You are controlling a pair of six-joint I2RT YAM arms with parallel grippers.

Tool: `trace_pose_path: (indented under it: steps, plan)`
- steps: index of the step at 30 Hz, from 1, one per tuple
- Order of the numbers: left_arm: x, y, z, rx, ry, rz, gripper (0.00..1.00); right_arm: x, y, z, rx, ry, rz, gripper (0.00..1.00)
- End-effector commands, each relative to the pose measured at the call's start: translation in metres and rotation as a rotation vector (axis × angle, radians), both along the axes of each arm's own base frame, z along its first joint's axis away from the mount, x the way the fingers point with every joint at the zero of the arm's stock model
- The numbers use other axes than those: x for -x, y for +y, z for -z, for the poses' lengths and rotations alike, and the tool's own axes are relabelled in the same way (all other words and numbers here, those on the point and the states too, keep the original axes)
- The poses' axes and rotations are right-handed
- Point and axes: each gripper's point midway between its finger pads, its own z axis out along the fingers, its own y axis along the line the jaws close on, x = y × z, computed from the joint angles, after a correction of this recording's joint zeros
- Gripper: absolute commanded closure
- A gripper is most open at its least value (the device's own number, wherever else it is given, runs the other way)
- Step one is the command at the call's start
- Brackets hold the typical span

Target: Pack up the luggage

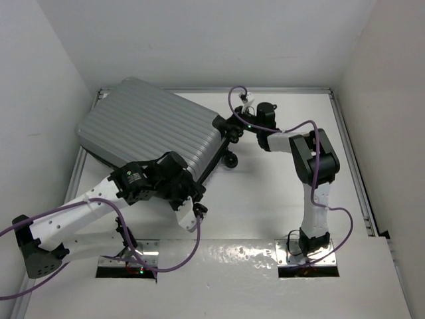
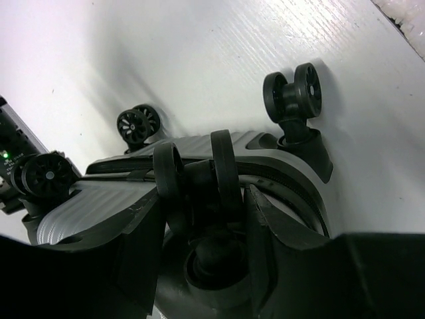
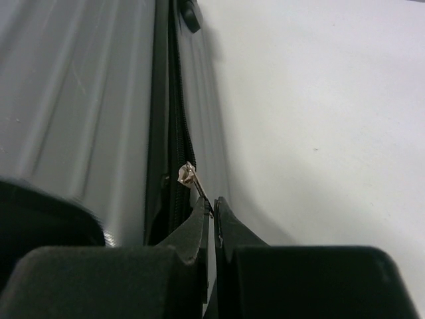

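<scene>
The luggage (image 1: 149,123) lies closed at the back left, silver ribbed shell up. It also shows in the left wrist view (image 2: 93,206) and the right wrist view (image 3: 80,100). My left gripper (image 1: 190,197) is at its near right corner, shut on a black double caster wheel (image 2: 222,166), one finger on each side (image 2: 206,232). My right gripper (image 1: 229,126) is at the luggage's right edge. Its fingers are shut (image 3: 214,209) on the silver zipper pull (image 3: 192,179), beside the black zipper track (image 3: 174,133).
Three other black caster wheels stick out of the luggage's end: one (image 2: 295,93), another (image 2: 139,123) and a third (image 2: 46,176). White walls (image 1: 40,80) enclose the table on the left, back and right. A metal rim (image 1: 352,166) runs along the table's right side.
</scene>
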Motion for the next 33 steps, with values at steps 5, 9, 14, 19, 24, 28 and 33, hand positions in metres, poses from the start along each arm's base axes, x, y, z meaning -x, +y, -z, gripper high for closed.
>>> trace_pose_path:
  steps: [5,9,14,19,24,28,33]
  plan:
    - [-0.019,-0.026,-0.048,0.219,-0.093,-0.083,0.92,0.010,0.015,-0.046,-0.052,-0.155,-0.073,1.00]
    - [-0.059,-0.031,-0.102,0.469,-0.072,-0.471,0.01,0.030,0.022,-0.036,-0.048,-0.141,-0.105,1.00]
    - [-0.066,-0.023,-0.212,0.895,0.135,-0.798,0.00,0.028,0.030,-0.038,-0.053,-0.138,-0.128,1.00]
    - [-0.142,0.089,-0.216,0.937,0.075,-1.385,0.55,0.030,0.040,-0.036,-0.009,-0.136,-0.166,1.00]
    - [-0.140,0.260,-0.116,0.797,0.097,-2.010,1.00,0.033,0.045,-0.037,-0.005,-0.150,-0.178,1.00]
    - [-0.106,0.356,-0.035,0.780,0.234,-2.464,1.00,0.038,0.045,-0.038,0.012,-0.168,-0.184,1.00]
    - [-0.113,0.399,0.030,0.787,0.351,-2.700,0.97,0.052,0.044,-0.045,0.027,-0.196,-0.191,1.00]
